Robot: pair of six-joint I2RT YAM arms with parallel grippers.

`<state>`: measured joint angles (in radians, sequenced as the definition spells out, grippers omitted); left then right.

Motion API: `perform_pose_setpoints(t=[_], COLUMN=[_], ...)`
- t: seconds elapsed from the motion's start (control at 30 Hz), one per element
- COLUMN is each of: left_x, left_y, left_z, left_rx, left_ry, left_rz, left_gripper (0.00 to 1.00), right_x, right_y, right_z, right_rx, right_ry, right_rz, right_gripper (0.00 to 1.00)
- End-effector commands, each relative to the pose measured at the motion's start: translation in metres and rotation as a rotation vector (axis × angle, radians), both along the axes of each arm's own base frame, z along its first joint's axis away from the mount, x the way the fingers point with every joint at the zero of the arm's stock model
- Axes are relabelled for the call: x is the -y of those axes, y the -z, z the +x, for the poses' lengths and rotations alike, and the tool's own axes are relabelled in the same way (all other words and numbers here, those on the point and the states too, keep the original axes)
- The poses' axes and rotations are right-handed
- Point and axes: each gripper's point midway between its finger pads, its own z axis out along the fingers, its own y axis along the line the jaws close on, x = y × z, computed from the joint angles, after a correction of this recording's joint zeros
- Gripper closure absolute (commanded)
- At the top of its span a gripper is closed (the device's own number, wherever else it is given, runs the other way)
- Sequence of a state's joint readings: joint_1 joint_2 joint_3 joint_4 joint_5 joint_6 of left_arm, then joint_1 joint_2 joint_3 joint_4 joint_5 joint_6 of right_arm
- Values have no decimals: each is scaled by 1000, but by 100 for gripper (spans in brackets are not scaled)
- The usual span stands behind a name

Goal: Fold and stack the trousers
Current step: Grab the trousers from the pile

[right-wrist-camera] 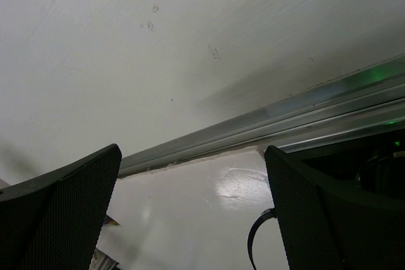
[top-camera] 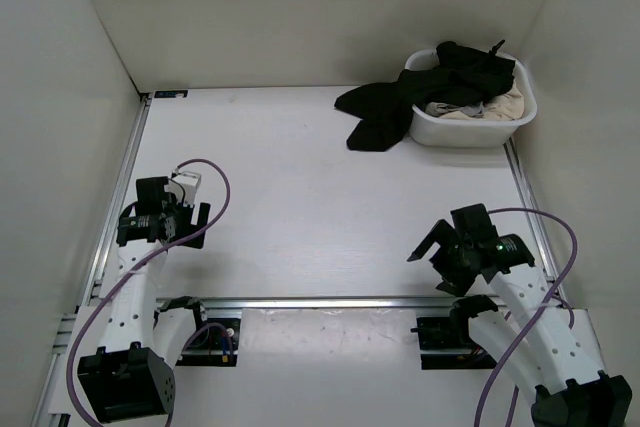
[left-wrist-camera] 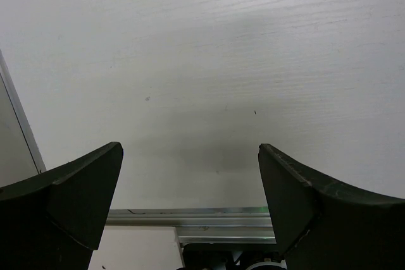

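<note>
Two arms are bent low, well apart from the one white tub. The left hand and right hand both hang over bare tabletop with fingers spread wide, holding nothing. One pair of black trousers drapes over the tub's left rim and spills onto the tabletop beside it. The pale clothes inside the tub are too bunched to count.

**Black on white, purple at the edges**

The trousers are plain black with no pattern. The tub is white, and the clothes in it are beige and pale grey. The table is white with a faint grain. The left arm and right arm are white. The left gripper and right gripper are black. The cables are purple and the rail is silver.
</note>
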<state>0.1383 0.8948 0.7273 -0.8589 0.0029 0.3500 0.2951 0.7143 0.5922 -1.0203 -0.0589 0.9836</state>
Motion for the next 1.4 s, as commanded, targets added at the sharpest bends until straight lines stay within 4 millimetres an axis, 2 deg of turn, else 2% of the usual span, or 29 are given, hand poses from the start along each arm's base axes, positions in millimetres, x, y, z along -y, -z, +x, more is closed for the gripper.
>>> perform_pose_setpoints(t=[0.0,0.07,0.1,0.2,0.23,0.27,0.3,0.37,0.4,0.43,0.47,0.5,0.6,0.67,0.7,0.77,0.8,0.83,0.87,0.9,0.97,1.0,1.03,1.07,1.13,1.17,1.2,1.33,1.37], left_x=[-2,-2,-2,-2,-2,-2,-2,1,2,6,10,12,17,23,26,30,30,30,32,32,32,30,28,28,23,23,23,24,23], left_y=[-5,-5,-5,-5,-5,-5,-5,-6,-10,-14,-20,-20,-27,-25,-23,-18,-16,-11,-9,-6,-3,0,3,8,14,14,14,17,16], left_z=[3,3,3,3,3,3,3,6,10,13,18,22,35,38,41,41,42,42,42,42,44,44,44,41,40,40,40,38,40], left_rx=[33,33,33,33,33,33,33,35,42,56,66,57,53,39,27,5,-5,-26,-36,-47,-56,-68,-68,-87,-103,-103,-103,-112,-112], left_ry=[-4,-4,-4,-4,-4,-4,-4,7,28,61,86,95,115,128,142,156,156,155,163,163,162,156,148,148,125,125,125,125,125], left_rz=[7,7,7,7,7,7,7,-8,-11,-23,-29,-43,-60,-86,-96,-100,-102,-106,-107,-109,-110,-102,-90,-93,-76,-76,-76,-77,-77], left_gripper=[0,0,0,0,0,0,0,0,0,0,0,0,0,0,0,0,0,0,0,0,0,0,0,0,0,0,0,0,0], right_x=[5,12,20,44,49,63,69,78,86,87,90,95,112,115,125,131,134,128,125,123,123,129,133,135,136,137,140,142,137], right_y=[-14,-38,-76,-131,-183,-194,-228,-262,-247,-297,-300,-269,-266,-250,-225,-204,-173,-167,-185,-160,-147,-147,-148,-146,-141,-140,-145,-178,-213], right_z=[14,35,65,116,143,175,213,255,294,316,334,373,437,463,484,502,515,525,536,544,546,541,539,536,529,525,523,510,499], right_rx=[82,199,334,504,638,635,671,706,646,756,758,697,754,784,796,813,781,796,854,821,803,785,789,784,770,753,746,775,832], right_ry=[-37,-112,-99,-135,-103,-132,-115,-142,-151,-109,-106,-128,-81,-43,-20,14,33,10,10,-6,-10,12,28,34,-6,-21,-19,-22,-18], right_rz=[-46,-115,-176,-395,-449,-604,-663,-732,-738,-722,-710,-685,-651,-587,-566,-520,-485,-456,-447,-433,-432,-459,-476,-484,-514,-521,-540,-567,-587], right_gripper=[1,1,1,1,1,1,1,1,1,1,1,1,1,1,1,1,1,1,1,2,14,21,43,55,70,88,98,100,100])
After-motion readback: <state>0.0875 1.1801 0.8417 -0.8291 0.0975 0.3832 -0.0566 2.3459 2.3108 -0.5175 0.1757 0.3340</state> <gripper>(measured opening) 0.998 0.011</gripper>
